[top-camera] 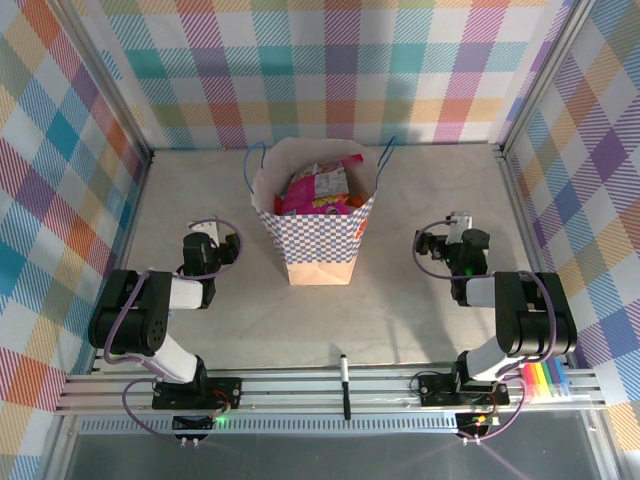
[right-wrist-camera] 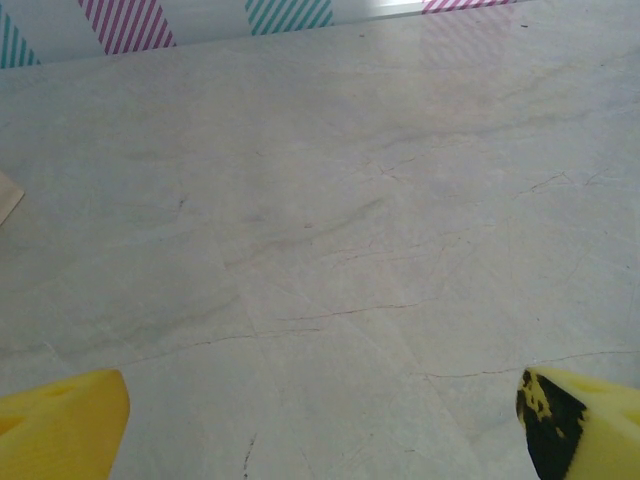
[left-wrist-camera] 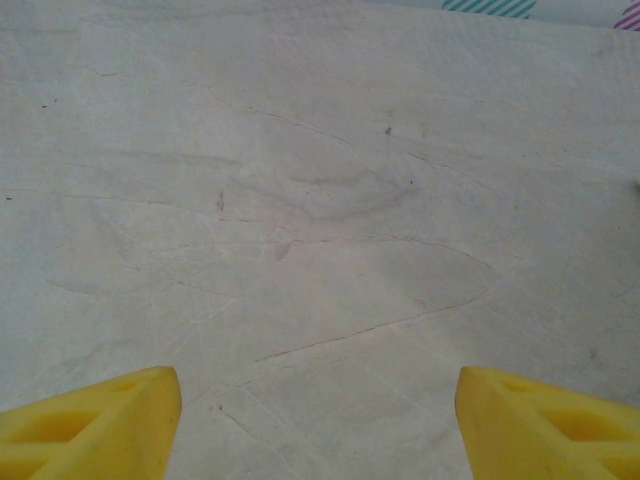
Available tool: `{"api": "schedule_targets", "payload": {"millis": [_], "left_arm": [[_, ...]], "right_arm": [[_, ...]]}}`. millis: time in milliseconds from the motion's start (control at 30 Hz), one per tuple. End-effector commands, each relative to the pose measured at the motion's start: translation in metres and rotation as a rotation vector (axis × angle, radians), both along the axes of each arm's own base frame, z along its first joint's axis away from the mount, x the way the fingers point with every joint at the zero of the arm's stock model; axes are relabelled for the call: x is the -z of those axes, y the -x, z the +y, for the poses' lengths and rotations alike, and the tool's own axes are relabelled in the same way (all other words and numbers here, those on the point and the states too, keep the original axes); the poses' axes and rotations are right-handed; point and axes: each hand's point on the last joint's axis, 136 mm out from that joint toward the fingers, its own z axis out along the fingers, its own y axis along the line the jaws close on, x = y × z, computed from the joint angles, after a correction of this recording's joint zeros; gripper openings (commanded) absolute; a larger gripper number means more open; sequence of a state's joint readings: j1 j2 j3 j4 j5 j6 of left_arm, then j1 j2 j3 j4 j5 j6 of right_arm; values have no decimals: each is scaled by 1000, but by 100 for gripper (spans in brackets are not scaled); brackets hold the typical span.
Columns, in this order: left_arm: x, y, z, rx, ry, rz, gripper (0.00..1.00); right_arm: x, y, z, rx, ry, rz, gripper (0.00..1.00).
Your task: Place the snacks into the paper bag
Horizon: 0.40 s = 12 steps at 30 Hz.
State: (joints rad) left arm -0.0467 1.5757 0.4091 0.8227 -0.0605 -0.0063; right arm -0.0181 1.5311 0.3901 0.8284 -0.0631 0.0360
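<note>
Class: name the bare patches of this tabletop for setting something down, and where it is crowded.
Bare: table between paper bag and left gripper, and between bag and right gripper. Crowded: the bag's mouth, full of snacks.

Black marker pen (top-camera: 345, 385) on near rail, rainbow-coloured bundle (top-camera: 547, 380) far right

The left claw (left-wrist-camera: 318, 420) hangs over a pale grey table (left-wrist-camera: 320, 200), its 2 yellow fingers (left-wrist-camera: 95, 425) poking in at the bottom corners, 1 at the left and 1 at the right. They stand wide apart, with bare table between them. The surface is mottled and crossed by thin dark hairline cracks and faint smudges. Along the top edge, at the right, runs a sliver of wall (left-wrist-camera: 490, 6) with teal diagonal stripes and, at the far corner, a touch of magenta.
</note>
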Motion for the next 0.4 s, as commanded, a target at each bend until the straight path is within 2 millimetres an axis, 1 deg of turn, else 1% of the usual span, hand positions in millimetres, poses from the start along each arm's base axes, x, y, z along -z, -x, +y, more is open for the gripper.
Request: {"api": "schedule_targets", "payload": {"millis": [0,367], "left_arm": [[-8,-3,2,6,-4,-44,73],[-8,-4,2,6,-3,-44,73]], "right_arm": [[-7,-6,2,-11,19,-21,99],[-6,-7,2,-8,28,-18,99]]}}
